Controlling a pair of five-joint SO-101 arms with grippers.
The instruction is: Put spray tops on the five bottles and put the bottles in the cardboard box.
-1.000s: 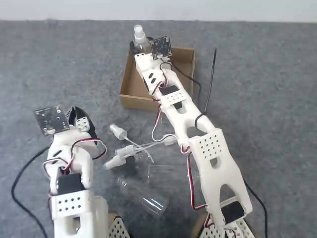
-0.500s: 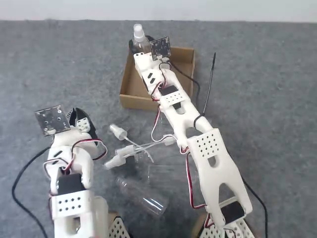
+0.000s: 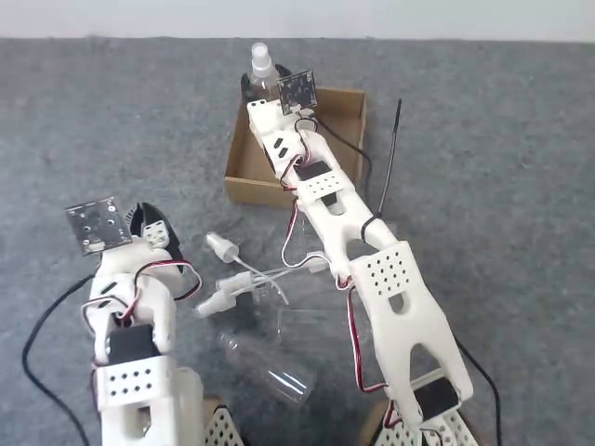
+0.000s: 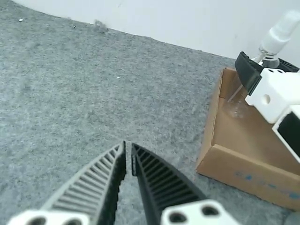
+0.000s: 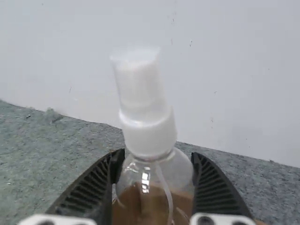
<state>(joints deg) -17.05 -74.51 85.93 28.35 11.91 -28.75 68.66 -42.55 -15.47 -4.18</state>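
One capped bottle [image 3: 261, 68] is being released by the right gripper [image 3: 257, 88], whose jaws are opening around the clear shoulder just under the white spray top; the right wrist view shows the opened fingers on either side of the bottle [image 5: 147, 140]. Bottle is standing upright over the 11 o'clock corner of the cardboard box [image 3: 279, 191]. In the left wrist view its clear base looks low inside the cardboard box [image 4: 243, 174], but contact with the floor cannot be judged.

Left gripper [image 3: 149, 219] is sitting at 8 o'clock from the box, over the grey carpet [image 3: 502, 232]. Left gripper [image 4: 128, 151] is showing its jaws pressed together on nothing.

Loose spray tops [image 3: 221, 247] are lying at 6 o'clock from the box, between the two arms. At least one uncapped bottle [image 3: 270, 368] is lying on its side farther toward 6 o'clock; the other clear bodies near it are too faint to count.

Progress, as a judgement: one bottle is getting boxed and is being released. The visible box floor is looking bare, so this is probably the first of five. Capping and boxing of the remaining four are pending.
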